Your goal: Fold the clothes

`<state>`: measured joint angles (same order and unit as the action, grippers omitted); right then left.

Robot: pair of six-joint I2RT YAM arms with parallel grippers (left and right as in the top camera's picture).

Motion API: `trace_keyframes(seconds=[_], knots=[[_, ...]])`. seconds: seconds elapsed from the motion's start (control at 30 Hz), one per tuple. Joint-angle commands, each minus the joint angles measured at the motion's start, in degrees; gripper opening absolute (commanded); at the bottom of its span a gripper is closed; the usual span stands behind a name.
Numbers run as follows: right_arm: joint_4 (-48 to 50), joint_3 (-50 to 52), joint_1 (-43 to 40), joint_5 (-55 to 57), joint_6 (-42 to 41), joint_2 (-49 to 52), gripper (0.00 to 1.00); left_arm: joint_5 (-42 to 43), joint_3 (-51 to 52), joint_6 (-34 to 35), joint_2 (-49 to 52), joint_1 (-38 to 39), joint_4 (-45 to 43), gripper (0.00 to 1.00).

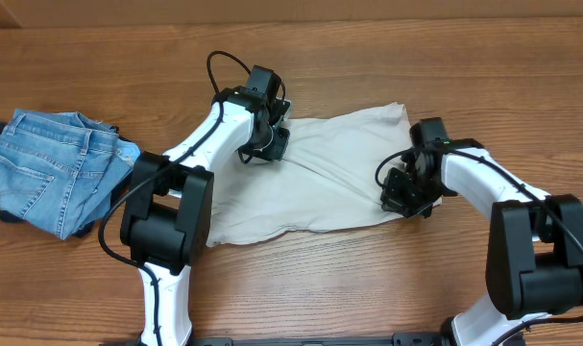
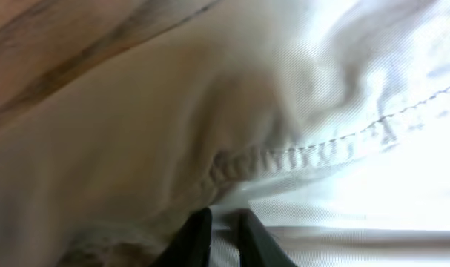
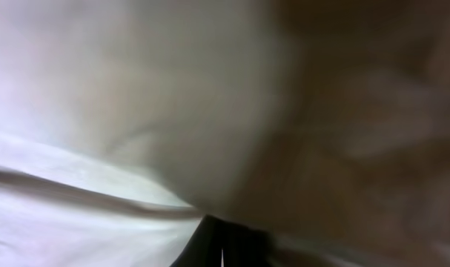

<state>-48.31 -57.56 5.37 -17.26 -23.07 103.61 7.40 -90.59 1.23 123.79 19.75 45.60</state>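
**A:** Overhead first. Where were the shorts [image 1: 329, 173]?

**B:** Flat on the table [image 1: 368, 58], mid-way across. Long axis ran left-right, with the right end tipped toward the far side. The left gripper [image 1: 272, 144] sat on their far-left edge and the right gripper [image 1: 406, 197] on the near-right edge. The cloth lay between the two, one arm per end. The jeans [image 1: 51, 168] were heaped well off to the left, nearer the left arm, and neither arm touched them.

**A:** Left wrist?

**B:** Jaws were nearly together, just a sliver of gap. The stitched seam [image 2: 321, 144] puckered down toward the tips. I read it as letting go of the shorts.

**A:** Right wrist?

**B:** Blurred. Jaws were closed. Pale cloth ran in to the tips, with bare wood to the right. Couldn't tell if any cloth was caught.

**A:** Next move?

**B:** My guess is a fresh grip with the left arm, on the near-left edge of the shorts.
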Motion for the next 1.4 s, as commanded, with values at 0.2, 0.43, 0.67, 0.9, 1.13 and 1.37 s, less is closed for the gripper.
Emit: trace_keyframes(seconds=[0.2, 0.43, 0.67, 0.9, 1.13, 1.37], knots=[[-3.28, 1.95, -2.86, 5.16, 1.55, -0.37, 0.05, -15.96, -17.51, -2.86, 2.01, -10.12, 20.5, 0.27], [-1.27, -1.44, -2.75, -10.45, 11.17, -25.07, 0.04, 1.31, -24.11, 6.14, -6.21, -10.34, 34.73, 0.27], [3.19, -1.33, 6.73, -14.34, 14.6, -23.02, 0.11, -0.04, -13.86, 13.53, -10.78, -3.82, 36.06, 0.28], [17.92, -1.33, 11.21, -3.1, -1.01, -6.47, 0.1, -4.02, 11.61, 24.79, -10.78, 0.94, 23.37, 0.27], [7.93, -1.33, 9.42, 12.98, -11.63, 1.05, 0.08, -8.11, 16.87, 24.46, -10.64, 0.39, 8.57, 0.17], [0.61, -1.33, 7.15, 9.42, -9.53, 1.84, 0.04, -7.63, 16.39, 18.38, -10.64, -4.61, -4.35, 0.25]])
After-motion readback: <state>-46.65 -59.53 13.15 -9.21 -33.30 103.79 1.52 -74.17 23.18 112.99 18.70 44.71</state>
